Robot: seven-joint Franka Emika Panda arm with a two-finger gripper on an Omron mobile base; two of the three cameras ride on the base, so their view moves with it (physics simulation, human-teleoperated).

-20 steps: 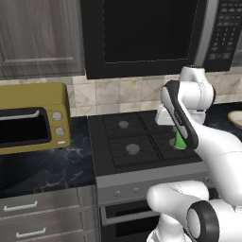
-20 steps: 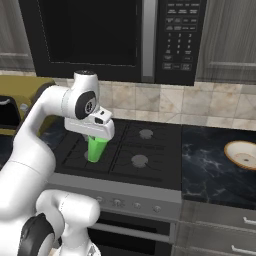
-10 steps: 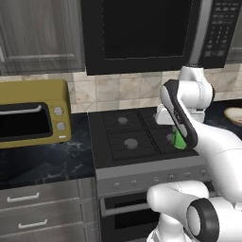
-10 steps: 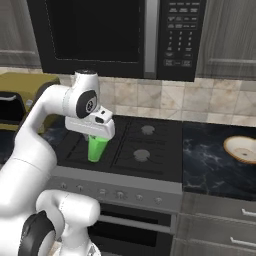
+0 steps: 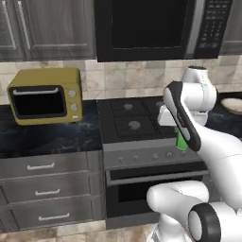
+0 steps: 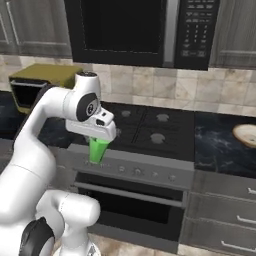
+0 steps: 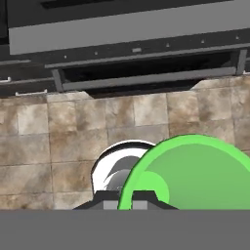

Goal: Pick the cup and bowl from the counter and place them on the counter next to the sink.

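Right base view puts the green cup (image 6: 98, 150) hanging upright under the gripper (image 6: 99, 142), in the air in front of the stove's control panel (image 6: 145, 171) and above the oven door (image 6: 131, 204). The fingers are drawn close together and pinch the cup at its rim. From the left base view the same cup (image 5: 181, 142) shows as a small green patch beside the white forearm, at the front right corner of the gas stove top (image 5: 132, 120), with most of its body hidden by the arm. In the hand view the cup (image 7: 195, 173) is seen from above as a wide green circle with a paler bottom, and the dark fingertips (image 7: 144, 196) sit at its rim; beneath it lie the tan floor tiles (image 7: 68, 136) and the oven front.

The bowl (image 6: 246, 135) rests on the black marble counter (image 6: 220, 145) to the right of the stove, well apart from the cup; in the left base view its edge (image 5: 232, 105) shows behind the arm's upper joint. A yellow toaster oven (image 5: 46, 95) stands on the counter left of the stove. A black microwave (image 6: 140, 31) hangs above the burners, between grey-brown wall cabinets (image 5: 52, 28). Drawers (image 5: 47, 189) with metal handles sit below the counter.
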